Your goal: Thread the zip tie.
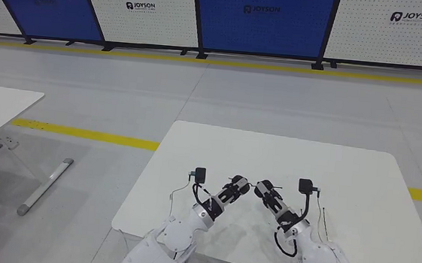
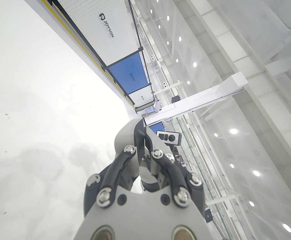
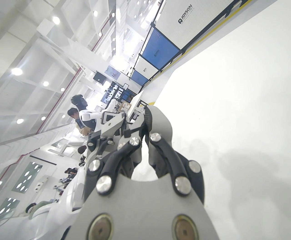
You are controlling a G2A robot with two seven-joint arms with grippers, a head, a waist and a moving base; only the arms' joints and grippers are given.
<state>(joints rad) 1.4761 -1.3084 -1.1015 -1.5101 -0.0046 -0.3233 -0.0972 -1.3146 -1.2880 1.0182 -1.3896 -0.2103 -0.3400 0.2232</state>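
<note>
2 closed end effectors hang tip to tip over the counter, with the zip tie held at the tips.
The left end effector [image 1: 238, 185] and right end effector [image 1: 264, 187] sit near each other above the white counter [image 1: 359, 167]. Each has its fingers pressed together, and a thin dark strip can be seen between them. What looks like the zip tie [image 1: 324, 221] is held at the closed tips, between the two end effectors. It is a thin, dark, nearly straight strip; its head looks like the small block at one end.
</note>
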